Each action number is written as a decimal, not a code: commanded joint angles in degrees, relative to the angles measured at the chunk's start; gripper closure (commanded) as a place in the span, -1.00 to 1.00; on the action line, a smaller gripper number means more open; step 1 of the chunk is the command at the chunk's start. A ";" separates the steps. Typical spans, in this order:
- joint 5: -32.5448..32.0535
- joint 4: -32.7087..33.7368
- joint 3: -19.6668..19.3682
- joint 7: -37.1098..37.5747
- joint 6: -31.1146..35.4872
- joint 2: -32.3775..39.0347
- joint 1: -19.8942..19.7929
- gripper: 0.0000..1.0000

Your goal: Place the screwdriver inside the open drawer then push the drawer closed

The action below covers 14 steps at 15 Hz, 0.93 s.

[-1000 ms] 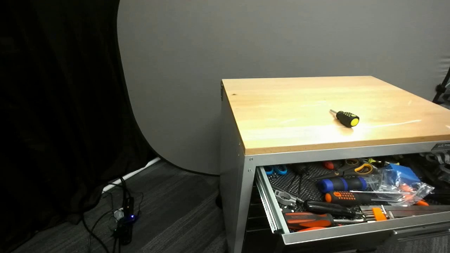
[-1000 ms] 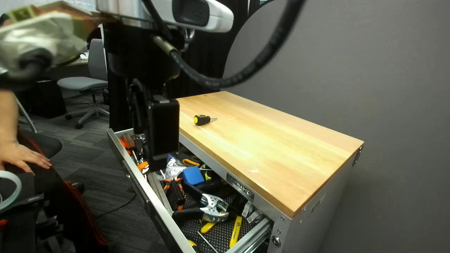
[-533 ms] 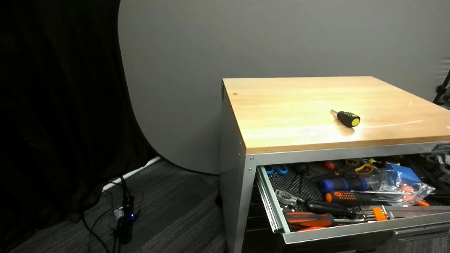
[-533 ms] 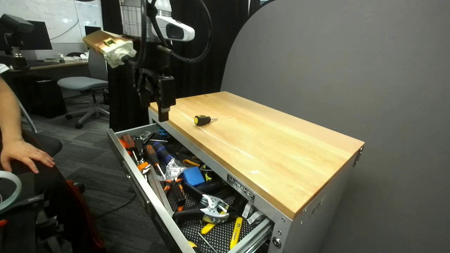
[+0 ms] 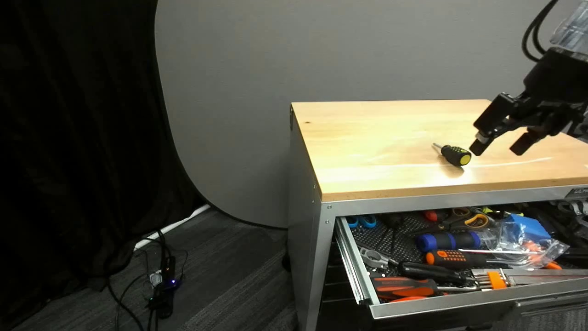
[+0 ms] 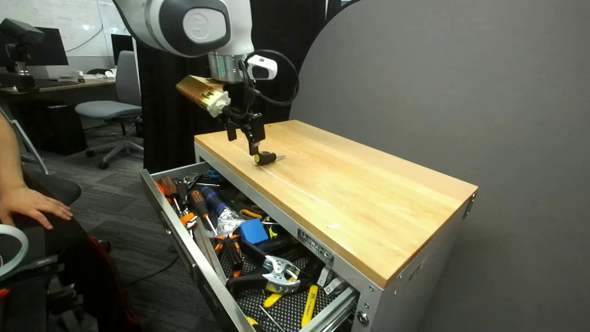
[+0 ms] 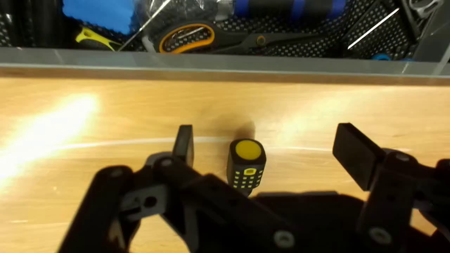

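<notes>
From left in an exterior view, the drawer (image 6: 189, 246) is pulled out, presumably for loading, the claw (image 6: 243, 144) is held spread wide with nothing gripped, probably so that the screwdriver (image 6: 266, 158), which is laid on the worktop (image 6: 359, 207), can be enclosed.

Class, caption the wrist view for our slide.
Wrist view: the screwdriver lies ungripped on the wooden top, framed by the open end effector, a tool-strewn drawer beyond.

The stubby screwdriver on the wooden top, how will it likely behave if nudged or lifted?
The stubby screwdriver may rock rather than roll far, since its handle looks squarish. That thick, solid-looking handle should feel stiff, and its yellow-dotted surface may resist slipping.
</notes>
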 commanded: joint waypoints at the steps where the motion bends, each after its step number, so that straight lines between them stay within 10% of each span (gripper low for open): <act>1: -1.10 9.53 -0.96 1.24 -1.22 7.77 0.05 -1.00; 6: -1.31 11.98 -1.64 2.53 3.78 11.60 0.98 -1.00; 7: -1.96 11.88 -1.98 2.90 4.86 11.83 1.44 -0.50; 14: -0.62 9.92 -1.27 2.47 2.54 11.06 0.47 0.47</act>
